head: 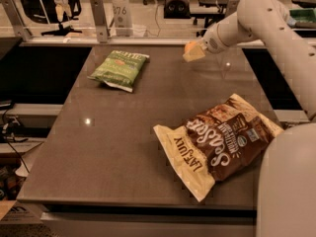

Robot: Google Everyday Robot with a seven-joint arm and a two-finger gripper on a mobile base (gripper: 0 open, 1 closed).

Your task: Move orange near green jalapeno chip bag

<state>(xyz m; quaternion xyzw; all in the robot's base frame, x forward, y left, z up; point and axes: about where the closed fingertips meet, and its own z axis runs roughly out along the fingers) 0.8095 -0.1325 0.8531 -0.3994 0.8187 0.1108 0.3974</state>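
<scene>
Orange, small and round, is sitting pinched in the gripper at the desk's one o'clock, hanging just above the surface, with the fingers clamping narrowly on it. It is likely handling as light, firm and smooth, prone to rolling once released, so holding across its widest middle is suiting it best. Green jalapeno chip bag is lying flat at eleven o'clock, well apart. A brown snack bag is lying at four o'clock.

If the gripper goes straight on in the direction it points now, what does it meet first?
Probably the bare table, beside the green jalapeno chip bag. The gripper, holding the orange, points toward the bag and slightly downward near the far edge; depth is unclear.
</scene>
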